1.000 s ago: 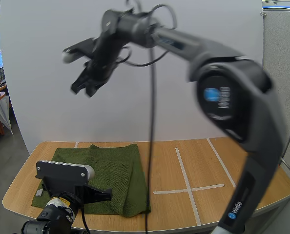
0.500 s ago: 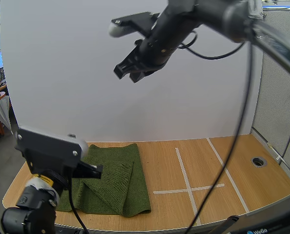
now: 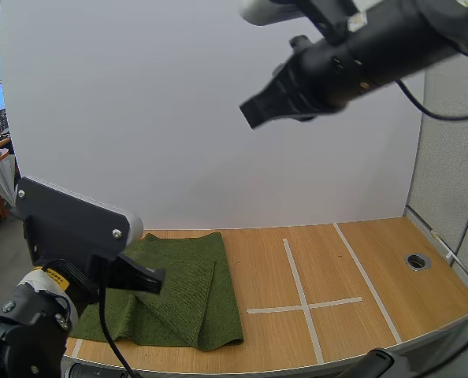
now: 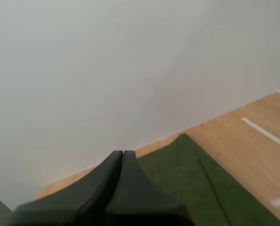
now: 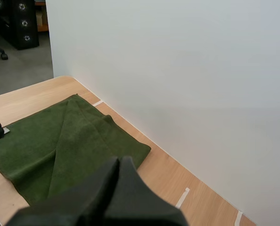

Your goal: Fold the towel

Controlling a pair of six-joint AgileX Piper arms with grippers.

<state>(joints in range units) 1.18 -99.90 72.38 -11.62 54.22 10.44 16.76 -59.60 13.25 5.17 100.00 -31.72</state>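
Observation:
A dark green towel [image 3: 187,291] lies folded on the left part of the wooden table [image 3: 391,268], a diagonal flap laid over its near half. My left gripper [image 3: 151,277] is lifted above the towel's left side, fingers shut on nothing; in the left wrist view its fingers [image 4: 122,155] form one dark wedge over the towel [image 4: 196,183]. My right gripper [image 3: 254,113] hangs high above the table, shut and empty. Seen from the right wrist, the right gripper [image 5: 119,161] hovers to the right of the towel [image 5: 64,141].
White tape lines [image 3: 297,283] form a cross on the table's middle and right. A round cable hole [image 3: 416,260] sits near the right edge. A white wall [image 3: 179,142] stands behind the table.
The right arm has swung up and to the right, away from the towel. The left arm has risen above the towel's left side. The towel lies still.

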